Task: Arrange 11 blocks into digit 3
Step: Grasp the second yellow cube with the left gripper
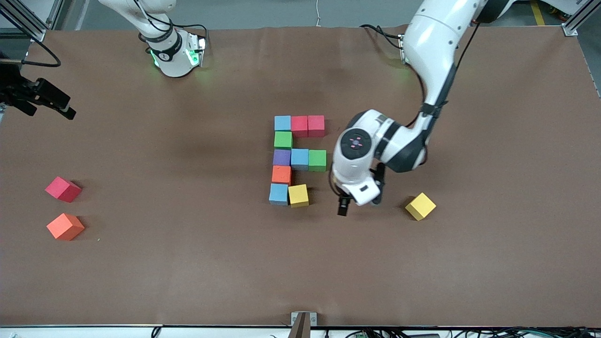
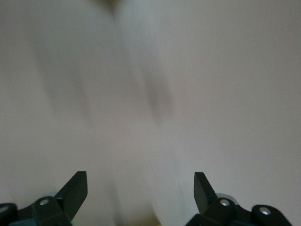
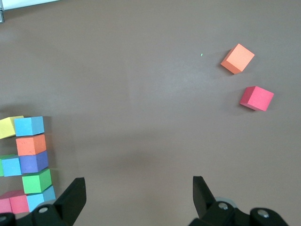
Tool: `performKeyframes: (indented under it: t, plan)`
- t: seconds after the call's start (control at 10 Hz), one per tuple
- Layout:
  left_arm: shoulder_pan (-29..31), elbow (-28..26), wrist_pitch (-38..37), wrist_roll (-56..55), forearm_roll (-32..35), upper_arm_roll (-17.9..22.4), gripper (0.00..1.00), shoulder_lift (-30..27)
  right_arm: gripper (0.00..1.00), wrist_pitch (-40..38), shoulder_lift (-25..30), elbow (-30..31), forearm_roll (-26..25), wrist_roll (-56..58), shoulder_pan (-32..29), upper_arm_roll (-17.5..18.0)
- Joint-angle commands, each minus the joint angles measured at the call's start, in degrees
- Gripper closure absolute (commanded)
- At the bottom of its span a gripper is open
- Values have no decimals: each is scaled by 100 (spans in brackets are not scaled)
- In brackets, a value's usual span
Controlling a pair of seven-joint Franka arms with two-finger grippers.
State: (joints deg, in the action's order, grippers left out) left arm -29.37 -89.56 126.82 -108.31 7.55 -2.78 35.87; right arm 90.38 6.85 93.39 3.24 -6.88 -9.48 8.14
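Observation:
The digit 3 (image 1: pixel 293 159), still one block short, lies mid-table as touching blocks: a blue-red-red row, a green block (image 1: pixel 283 140), a purple-blue-green row, an orange block (image 1: pixel 281 174), then a blue block (image 1: pixel 278 194) and a yellow block (image 1: pixel 298 195). A loose yellow block (image 1: pixel 420 206) lies toward the left arm's end. My left gripper (image 1: pixel 359 204) (image 2: pixel 141 188) hangs open and empty over the table between that block and the figure. The right gripper (image 3: pixel 139 188) is open and empty, high over the table. Its wrist view shows part of the figure (image 3: pixel 31 144).
A loose red block (image 1: pixel 63 189) (image 3: pixel 257 98) and a loose orange block (image 1: pixel 65 226) (image 3: pixel 238 58) lie near the right arm's end of the table. The right gripper (image 1: pixel 37 94) juts in at that end.

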Motion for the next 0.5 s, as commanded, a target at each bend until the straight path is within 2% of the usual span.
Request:
performKeyframes:
  t: [0.0, 0.4]
  plan:
    - [509, -1131, 0, 1392, 106, -38, 0, -843, 0, -282, 71, -5, -113, 99, -18, 29]
    - [1564, -1703, 376, 3461, 221, -56, 0, -942, 0, -345, 71, -5, -113, 108, -18, 29]
